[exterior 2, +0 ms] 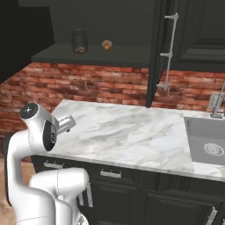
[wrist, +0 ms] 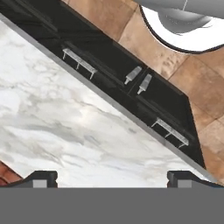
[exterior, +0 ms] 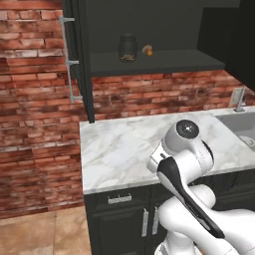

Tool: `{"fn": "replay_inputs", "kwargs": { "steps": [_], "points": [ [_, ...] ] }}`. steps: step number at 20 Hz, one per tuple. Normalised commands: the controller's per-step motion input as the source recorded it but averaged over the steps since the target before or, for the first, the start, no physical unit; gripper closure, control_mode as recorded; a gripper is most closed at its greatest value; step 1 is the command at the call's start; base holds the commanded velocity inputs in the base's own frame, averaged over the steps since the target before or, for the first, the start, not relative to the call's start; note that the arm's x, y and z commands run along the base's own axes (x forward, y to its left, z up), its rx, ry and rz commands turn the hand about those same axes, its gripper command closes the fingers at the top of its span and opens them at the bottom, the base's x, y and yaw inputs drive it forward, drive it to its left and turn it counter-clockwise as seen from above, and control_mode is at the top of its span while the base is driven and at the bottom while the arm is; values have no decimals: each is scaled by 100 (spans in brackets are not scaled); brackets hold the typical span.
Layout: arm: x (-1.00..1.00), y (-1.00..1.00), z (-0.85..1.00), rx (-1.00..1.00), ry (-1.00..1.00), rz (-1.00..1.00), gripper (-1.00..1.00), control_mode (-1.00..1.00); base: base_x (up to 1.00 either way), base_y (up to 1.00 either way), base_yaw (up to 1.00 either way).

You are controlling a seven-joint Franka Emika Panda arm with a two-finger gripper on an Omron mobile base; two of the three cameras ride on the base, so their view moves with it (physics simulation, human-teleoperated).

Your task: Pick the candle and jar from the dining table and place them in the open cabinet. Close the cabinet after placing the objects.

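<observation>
The dark jar (exterior: 127,48) (exterior 2: 79,41) stands upright on the shelf of the open black cabinet (exterior: 154,62) (exterior 2: 118,55). The small tan candle (exterior: 147,50) (exterior 2: 106,45) sits just to its right, apart from it. My arm is folded low in front of the marble counter (exterior: 119,149) (exterior 2: 127,132), well below the shelf. In the hand view my gripper (wrist: 113,178) is open over the marble near the counter's front edge, with nothing between its fingertips (wrist: 41,177). The dining table is out of view.
One cabinet door (exterior: 79,60) (exterior 2: 157,52) stands swung out, its silver bar handle (exterior: 69,60) (exterior 2: 169,52) facing the room. A second dark door panel (exterior: 244,40) (exterior 2: 17,30) hangs open on the other side. A sink (exterior 2: 206,143) and faucet (exterior: 239,99) lie at the right.
</observation>
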Motion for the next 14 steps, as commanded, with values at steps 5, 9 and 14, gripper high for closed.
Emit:
{"fn": "replay_inputs", "kwargs": {
  "steps": [5,9,14],
  "points": [
    [0,0,0,0,0,0,-100,100,-86,0,7],
    [0,0,0,0,0,0,-100,100,-58,-2,9],
    [0,0,0,0,0,0,-100,100,-4,-22,30]
  ]
}}
